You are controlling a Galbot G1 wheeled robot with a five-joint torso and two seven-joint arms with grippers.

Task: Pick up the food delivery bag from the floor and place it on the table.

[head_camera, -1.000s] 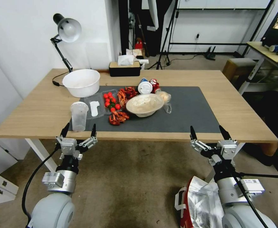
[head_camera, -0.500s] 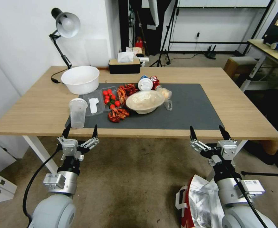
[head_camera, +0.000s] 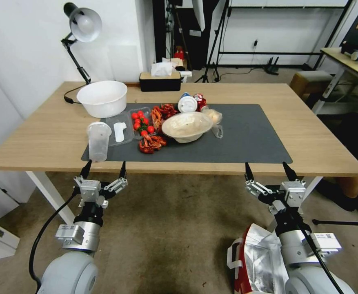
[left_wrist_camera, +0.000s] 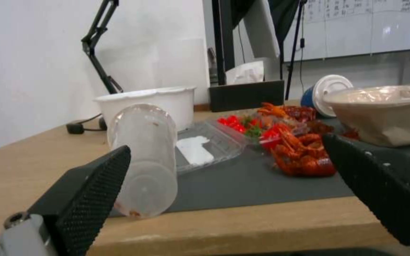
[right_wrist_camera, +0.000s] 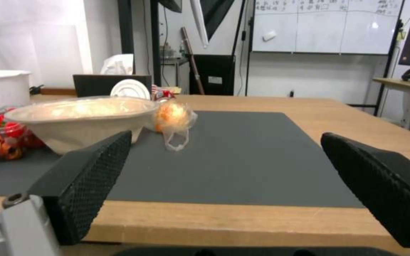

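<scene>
The big table (head_camera: 301,134) stands just ahead, the food delivery bag (head_camera: 260,261) sits on the floor (head_camera: 174,237) near right, and the left gripper (head_camera: 103,169) and right gripper (head_camera: 268,171) hang wide open, holding nothing.

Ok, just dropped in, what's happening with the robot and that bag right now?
Nothing is being held. The food delivery bag sits on the floor beside the robot's right arm, untouched. Both the left gripper and the right gripper are open, raised in front of the near edge of the table. The table's dark mat carries bowls, crayfish and cherry tomatoes on its left part; its right part is bare.
</scene>
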